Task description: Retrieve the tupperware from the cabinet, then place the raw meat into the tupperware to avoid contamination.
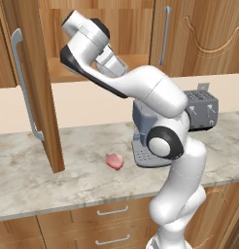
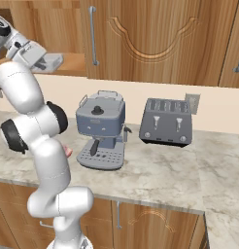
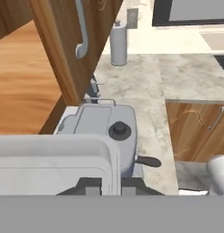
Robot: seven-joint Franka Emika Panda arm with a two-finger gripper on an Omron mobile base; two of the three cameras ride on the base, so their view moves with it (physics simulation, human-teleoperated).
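One marble counter (image 1: 53,170), raw meat (image 1: 114,161) lying there, hand (image 3: 111,185) clamped on tupperware (image 2: 49,62)

Cabinet (image 1: 34,97) showing warm grained wood, table (image 1: 68,180) looking like veined matt marble, tupperware (image 3: 50,164) appearing pale translucent plastic, toaster (image 2: 166,122) gleaming grey metal

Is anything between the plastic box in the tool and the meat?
The coffee machine stands below the tupperware held in the tool, close beside the raw meat. The open cabinet door hangs on the meat's other side.
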